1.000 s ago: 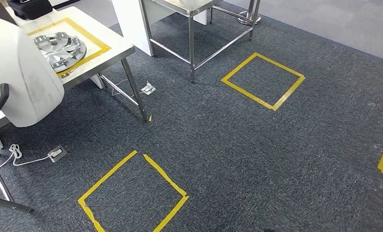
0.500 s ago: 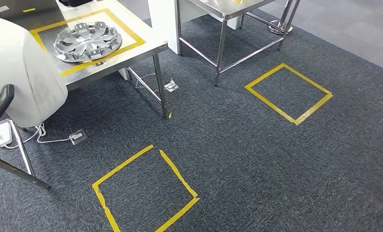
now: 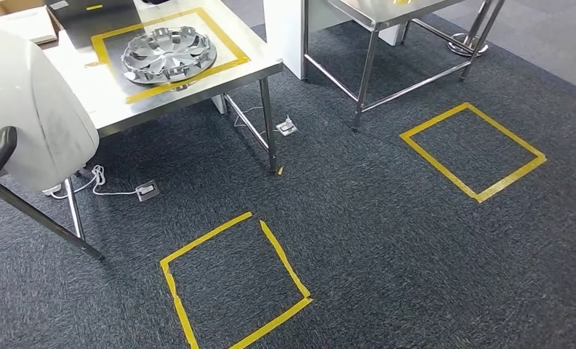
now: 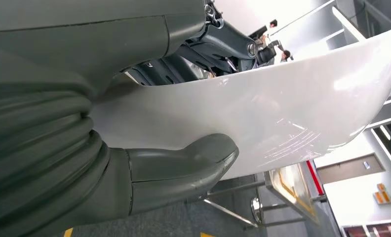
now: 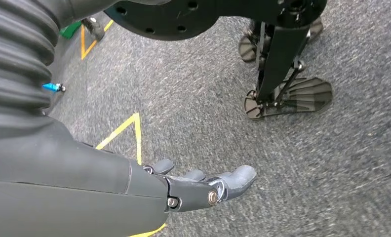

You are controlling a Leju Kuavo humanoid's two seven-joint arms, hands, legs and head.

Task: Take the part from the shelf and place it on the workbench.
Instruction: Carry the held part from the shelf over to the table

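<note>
- left robot hand (image 4: 134,148): holds the white part (image 4: 262,118), a large curved glossy shell, thumb under its edge and dark fingers over the top; in the head view the shell (image 3: 30,109) rides at the robot's left side, overlapping the near corner of the steel table (image 3: 110,109).
- right robot hand (image 5: 203,185): hangs beside the body with nothing in it, fingers loosely extended over the carpet (image 5: 193,98).
- step in hand, as judged: carrying the part to the table. done well, it means keeping the shell level and the grip firm while walking, and squaring up before lowering.
- placement caution: the yellow-taped frame (image 3: 227,43) on the table, beyond the held part, is already occupied by a silver hubcap (image 3: 169,54); the shell probably has to go on bare steel nearer the robot hand.
- obstacles: table legs (image 3: 268,123), a floor socket (image 3: 147,190) with white cable and a dark slanted strut (image 3: 38,218) lie below the held part, near the walking path.
- further off: a second steel table (image 3: 372,22) and taped floor squares (image 3: 234,280).
</note>
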